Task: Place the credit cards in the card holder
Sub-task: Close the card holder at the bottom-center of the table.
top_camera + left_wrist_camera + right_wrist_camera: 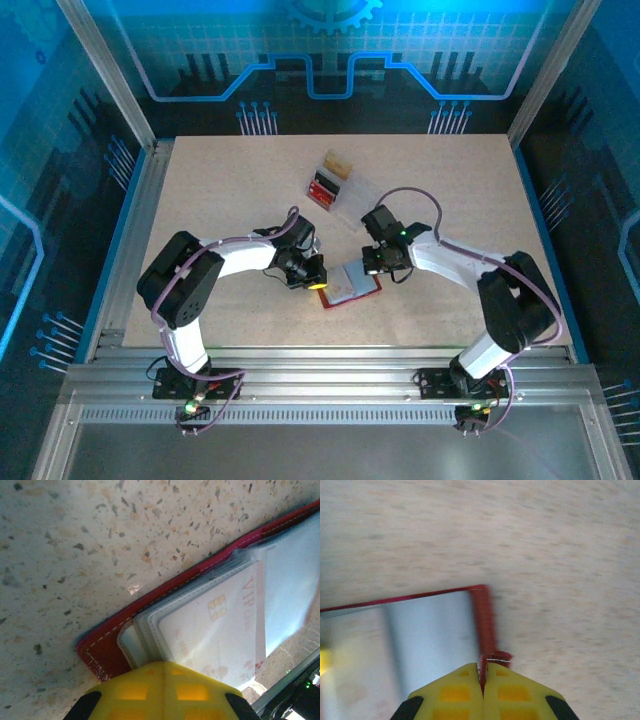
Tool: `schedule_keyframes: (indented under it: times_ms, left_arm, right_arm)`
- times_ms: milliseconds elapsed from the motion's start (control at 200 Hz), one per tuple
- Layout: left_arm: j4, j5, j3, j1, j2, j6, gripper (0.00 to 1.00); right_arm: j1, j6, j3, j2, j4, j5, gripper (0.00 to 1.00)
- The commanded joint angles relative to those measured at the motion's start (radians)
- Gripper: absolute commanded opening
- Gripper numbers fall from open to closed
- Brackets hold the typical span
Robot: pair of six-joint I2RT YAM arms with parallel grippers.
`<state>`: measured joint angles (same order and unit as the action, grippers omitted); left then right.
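Observation:
The dark red card holder [365,292] lies open on the table between both arms. In the left wrist view its red cover [107,647] shows with clear sleeves, and a whitish credit card [215,630] with a gold chip and "VIP" lettering lies in them. My left gripper [162,666] is shut, its yellow tips at the near edge of the sleeves and card; nothing shows between them. It meets the holder's left side [318,281]. My right gripper [482,667] is shut on the holder's thin red edge [482,615], at the holder's far right corner [372,268].
A clear plastic box [330,180] with dark red ribbed pieces and a small tan block sits farther back on the speckled table. Metal frame rails [130,240] run along the table's sides and near edge.

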<state>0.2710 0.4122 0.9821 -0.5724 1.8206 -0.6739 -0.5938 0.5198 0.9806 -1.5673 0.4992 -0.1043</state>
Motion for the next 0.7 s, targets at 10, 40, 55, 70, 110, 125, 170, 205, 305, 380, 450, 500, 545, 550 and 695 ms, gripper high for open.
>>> schedule_keyframes:
  times_ms: [10,40,55,70,110,125,170,205,305,380,450,500,545,550,695]
  left_arm:
    - [0.021,-0.039,-0.045,-0.007,0.069,0.0,0.05]
    - [0.016,-0.035,-0.045,-0.007,0.067,-0.003,0.05]
    - [0.015,-0.034,-0.044,-0.007,0.064,-0.005,0.05]
    - [0.013,-0.032,-0.043,-0.007,0.063,-0.008,0.05]
    - [0.008,-0.026,-0.042,-0.006,0.056,-0.013,0.05]
    - [0.006,-0.024,-0.042,-0.006,0.053,-0.015,0.05]
    - [-0.001,-0.015,-0.041,-0.006,0.044,-0.022,0.06]
    - [-0.006,-0.007,-0.041,-0.006,0.039,-0.027,0.06]
    - [-0.015,0.012,-0.042,-0.002,0.026,-0.041,0.07]
    - [-0.022,0.014,-0.056,0.005,0.005,-0.054,0.1]
    - [-0.029,0.013,-0.079,0.019,-0.022,-0.068,0.13]
    - [-0.034,0.014,-0.098,0.03,-0.041,-0.078,0.14]
    - [-0.043,0.02,-0.12,0.04,-0.063,-0.088,0.15]
    - [-0.044,0.021,-0.122,0.042,-0.066,-0.088,0.16]
    - [-0.067,0.049,-0.191,0.07,-0.147,-0.107,0.2]
  right_arm:
    - [-0.038,0.043,0.003,0.046,-0.122,0.259,0.0]
    - [-0.042,0.069,-0.007,0.046,-0.161,0.304,0.0]
    - [-0.045,0.083,-0.012,0.044,-0.181,0.323,0.0]
    - [-0.047,0.096,-0.017,0.042,-0.201,0.343,0.0]
    - [-0.054,0.13,-0.031,0.033,-0.254,0.384,0.0]
    - [-0.057,0.144,-0.036,0.029,-0.272,0.4,0.0]
    - [-0.062,0.181,-0.052,0.013,-0.33,0.435,0.0]
    - [-0.064,0.213,-0.069,-0.003,-0.38,0.46,0.0]
    - [-0.063,0.303,-0.121,-0.064,-0.53,0.528,0.0]
    - [-0.061,0.37,-0.171,-0.102,-0.633,0.546,0.0]
    - [-0.06,0.406,-0.203,-0.131,-0.685,0.546,0.0]
    - [-0.062,0.41,-0.213,-0.14,-0.688,0.53,0.0]
    - [-0.063,0.408,-0.219,-0.144,-0.681,0.518,0.0]
    - [-0.063,0.408,-0.219,-0.145,-0.68,0.517,0.0]
    - [-0.074,0.373,-0.213,-0.149,-0.616,0.459,0.0]
